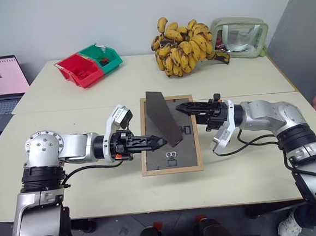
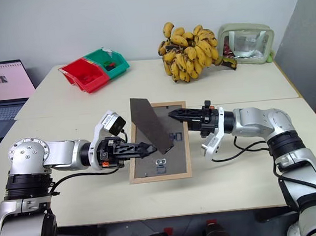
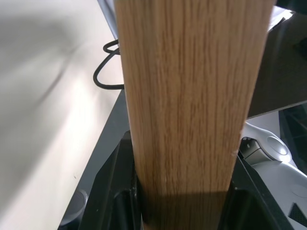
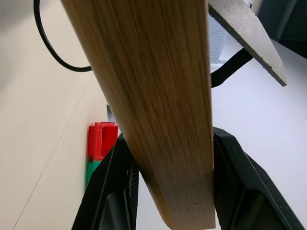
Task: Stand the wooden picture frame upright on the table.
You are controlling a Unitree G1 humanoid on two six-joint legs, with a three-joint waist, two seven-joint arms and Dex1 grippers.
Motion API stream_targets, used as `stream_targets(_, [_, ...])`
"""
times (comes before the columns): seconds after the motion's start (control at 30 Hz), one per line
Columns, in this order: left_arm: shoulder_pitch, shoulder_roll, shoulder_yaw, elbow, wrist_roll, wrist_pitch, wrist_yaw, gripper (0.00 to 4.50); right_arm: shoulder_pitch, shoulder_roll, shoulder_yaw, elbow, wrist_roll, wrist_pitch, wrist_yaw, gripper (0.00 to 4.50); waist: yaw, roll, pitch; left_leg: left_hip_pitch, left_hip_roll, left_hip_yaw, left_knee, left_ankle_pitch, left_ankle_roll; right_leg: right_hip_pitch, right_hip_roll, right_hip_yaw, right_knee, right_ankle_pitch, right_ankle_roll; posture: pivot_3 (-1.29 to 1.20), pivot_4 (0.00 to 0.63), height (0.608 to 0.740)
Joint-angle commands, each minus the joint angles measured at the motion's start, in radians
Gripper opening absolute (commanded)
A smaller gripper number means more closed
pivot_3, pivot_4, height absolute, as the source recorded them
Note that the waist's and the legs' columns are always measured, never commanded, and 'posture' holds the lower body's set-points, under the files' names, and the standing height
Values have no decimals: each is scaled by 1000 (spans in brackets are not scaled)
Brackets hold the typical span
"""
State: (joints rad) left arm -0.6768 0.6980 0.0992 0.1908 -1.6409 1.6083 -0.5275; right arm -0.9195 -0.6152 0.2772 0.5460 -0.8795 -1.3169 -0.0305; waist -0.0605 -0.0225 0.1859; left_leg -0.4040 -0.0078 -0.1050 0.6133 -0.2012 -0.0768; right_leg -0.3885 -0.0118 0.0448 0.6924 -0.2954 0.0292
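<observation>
I see the wooden picture frame [image 1: 170, 134] held back side up and roughly level well above the middle of the table [image 1: 250, 171], its dark easel stand [image 1: 162, 117] swung up from the back board. My left gripper [image 1: 159, 142] pinches the frame's left rail, and my right gripper [image 1: 180, 108] clamps the right rail. The frame doesn't touch the tabletop. Tipping it upright onto the stand is all yet to do.

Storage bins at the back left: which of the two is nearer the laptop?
The red plastic bin. It sits on the laptop side of the pair, while the green plastic bin beside it lies toward the bunch of bananas.
</observation>
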Motion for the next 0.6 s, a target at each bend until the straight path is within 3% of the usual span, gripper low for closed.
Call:
stream_targets(0.03, [-4,12,33,-43,-28,-36,21,1635,3,-6,-17,-22,73,8,-24,1558,0,0,0,0,0,0,0,0,0,0,0,0,0,0,0,0,150,740])
stream_targets(0.27, [-4,49,51,15,-77,-56,65,3324,29,-22,-29,-49,74,9,-26,1310,-1,0,0,2,0,1,0,0,0,1,0,1,2,0,0,0,150,740])
stream_targets(0.43, [-3,108,121,11,-64,-117,97,4128,31,-36,-5,27,168,27,25,1310,-1,0,0,2,0,1,0,0,0,1,0,1,4,0,-1,0,150,740])
stream_targets(0.47, [6,124,144,-11,-21,-143,88,4442,33,-40,-4,39,189,35,38,1310,-2,0,0,2,0,1,0,0,0,1,0,1,4,0,-1,0,150,740])
stream_targets(0.5, [13,134,158,-27,9,-161,81,4500,35,-42,-2,45,204,42,48,1310,-3,0,0,3,0,1,0,0,0,1,0,1,4,0,-1,0,150,740])
stream_targets(0.6, [118,231,156,-244,291,-358,-8,4500,57,-35,-1,92,329,139,139,1310,-10,0,0,3,0,3,0,0,0,1,0,2,4,-1,-1,0,150,740])
